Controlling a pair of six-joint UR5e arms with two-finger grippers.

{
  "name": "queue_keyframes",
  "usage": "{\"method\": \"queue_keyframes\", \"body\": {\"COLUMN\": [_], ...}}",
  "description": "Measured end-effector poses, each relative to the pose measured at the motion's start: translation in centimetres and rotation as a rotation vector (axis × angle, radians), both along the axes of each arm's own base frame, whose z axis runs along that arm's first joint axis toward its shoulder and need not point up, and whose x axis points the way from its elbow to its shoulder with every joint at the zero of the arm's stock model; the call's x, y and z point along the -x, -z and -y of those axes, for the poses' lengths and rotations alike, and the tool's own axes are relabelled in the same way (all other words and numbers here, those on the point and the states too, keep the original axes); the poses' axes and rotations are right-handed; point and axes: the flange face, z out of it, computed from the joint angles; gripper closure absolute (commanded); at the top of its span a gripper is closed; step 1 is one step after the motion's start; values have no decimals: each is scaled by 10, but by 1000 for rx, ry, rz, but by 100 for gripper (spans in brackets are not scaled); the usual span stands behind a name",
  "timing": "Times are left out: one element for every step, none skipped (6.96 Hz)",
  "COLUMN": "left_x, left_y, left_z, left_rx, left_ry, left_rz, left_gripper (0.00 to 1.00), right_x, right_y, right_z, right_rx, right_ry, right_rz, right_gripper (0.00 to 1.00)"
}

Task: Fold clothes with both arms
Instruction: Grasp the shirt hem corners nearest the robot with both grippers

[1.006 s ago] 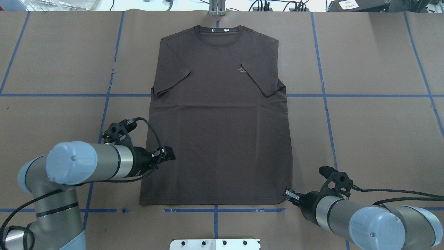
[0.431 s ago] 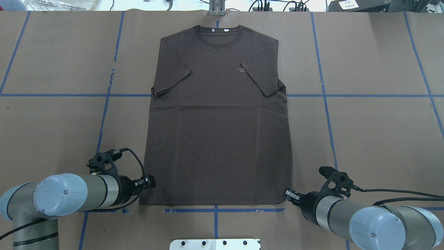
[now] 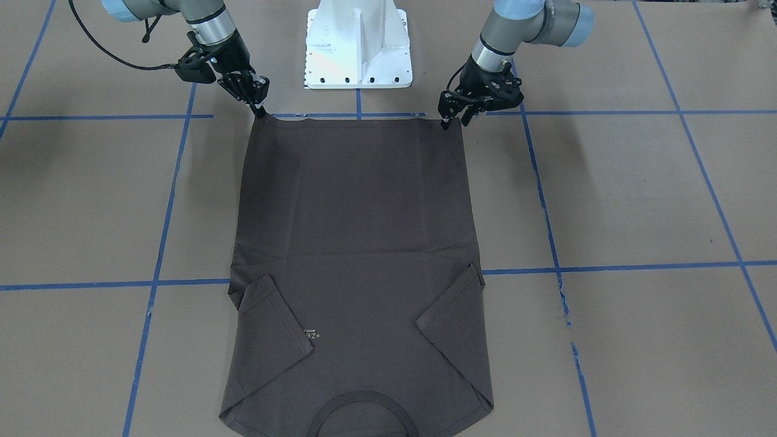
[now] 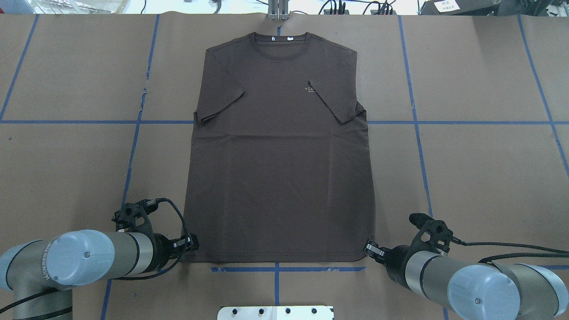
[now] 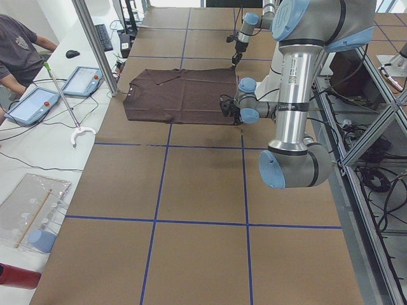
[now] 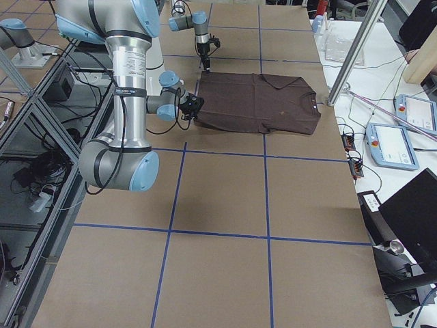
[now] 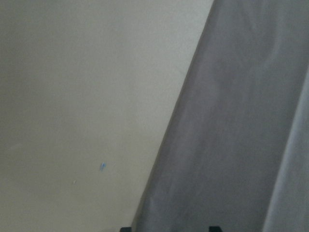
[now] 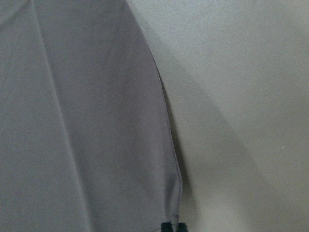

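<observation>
The dark brown-grey T-shirt (image 4: 280,155) lies flat on the table, collar far from me and both sleeves folded in over the chest. It also shows in the front-facing view (image 3: 358,230). My left gripper (image 4: 194,243) is low at the near-left hem corner. Its fingers stand apart in the front-facing view (image 3: 454,119), and in the left wrist view the shirt's side edge (image 7: 231,121) runs between them. My right gripper (image 4: 367,248) is at the near-right hem corner. Its tips (image 8: 173,226) are closed on the cloth (image 8: 87,121), as the front-facing view (image 3: 260,109) also shows.
The white pedestal base (image 3: 358,48) stands just behind the hem. Blue tape lines (image 4: 275,269) grid the brown table cover. A metal post (image 4: 278,11) stands past the collar. An operator (image 5: 19,44) and tablets (image 5: 32,105) are at the far side.
My left arm has drawn back from over the shirt's left side and come down to the near-left hem corner. The right arm and the shirt have not moved.
</observation>
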Motion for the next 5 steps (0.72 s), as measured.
{"method": "queue_keyframes", "body": {"left_x": [-2, -3, -4, -6, -7], "left_y": [-3, -7, -9, -9, -7], "left_z": [-4, -9, -12, -16, -21], "left_rx": [4, 11, 24, 43, 60], "left_ry": [-8, -14, -14, -9, -8], "left_rz": [11, 19, 21, 17, 12], "left_gripper": [43, 56, 97, 100, 100], "right_x": [0, 0, 0, 0, 0], "right_y": [-1, 0, 0, 0, 0], "right_z": [0, 0, 0, 0, 0], "right_rx": [0, 0, 0, 0, 0], "right_ry": [0, 0, 0, 0, 0], "right_rz": [-1, 0, 0, 1, 1], "right_gripper": [100, 100, 100, 100, 100]}}
